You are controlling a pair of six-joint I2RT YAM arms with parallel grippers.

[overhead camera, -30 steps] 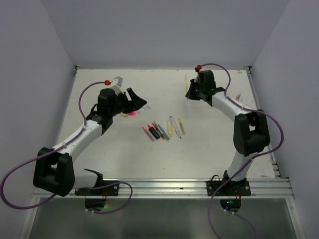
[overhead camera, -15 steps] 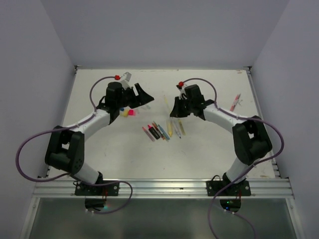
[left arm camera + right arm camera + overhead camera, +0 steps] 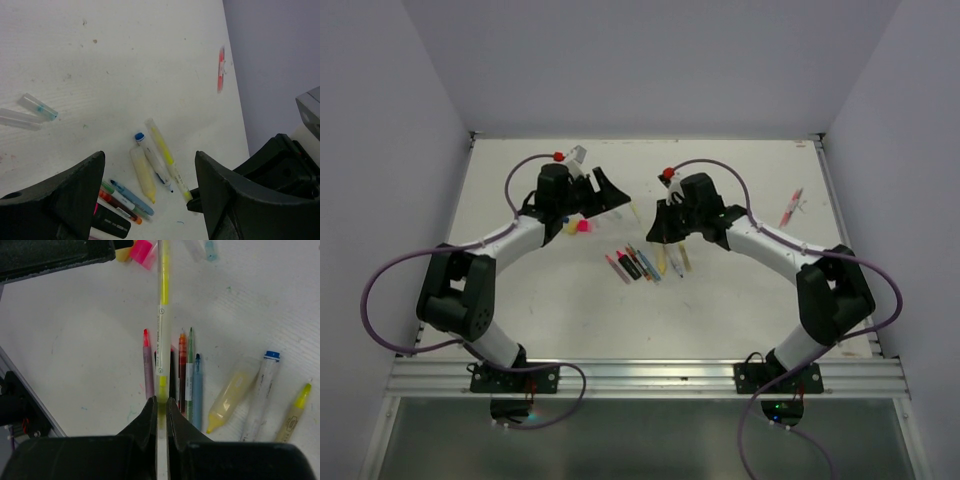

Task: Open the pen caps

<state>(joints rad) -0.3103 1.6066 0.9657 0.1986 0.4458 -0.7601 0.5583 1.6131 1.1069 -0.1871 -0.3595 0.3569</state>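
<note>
- Two grippers met over the far middle of the table [image 3: 750,300], their tips near one another but not touching.
- Right gripper [image 3: 161,407]: its fingers were pressed together on a slim yellow pen [image 3: 161,315], clamped at one end. The barrel ran straight out ahead of the fingers toward the left gripper. Whether its cap was on could not be told.
- Left gripper [image 3: 150,160]: the jaws stood wide apart with nothing between them, above the table.
- Loose pens [image 3: 648,263] lay in a row on the table just nearer than the two grippers. A pink, an orange, a green and a blue one lay side by side, then a thick pale-yellow highlighter [image 3: 231,396], a white pen with a blue end [image 3: 263,385] and a yellow-tipped one.
- A pink cap [image 3: 584,226] and a yellow cap [image 3: 570,228] sat close together beside the left arm's wrist.
- Two clear caps [image 3: 35,106] lay together, off to one side of the row.
- One red pen [image 3: 790,207] lay alone near the table's right edge.
</note>
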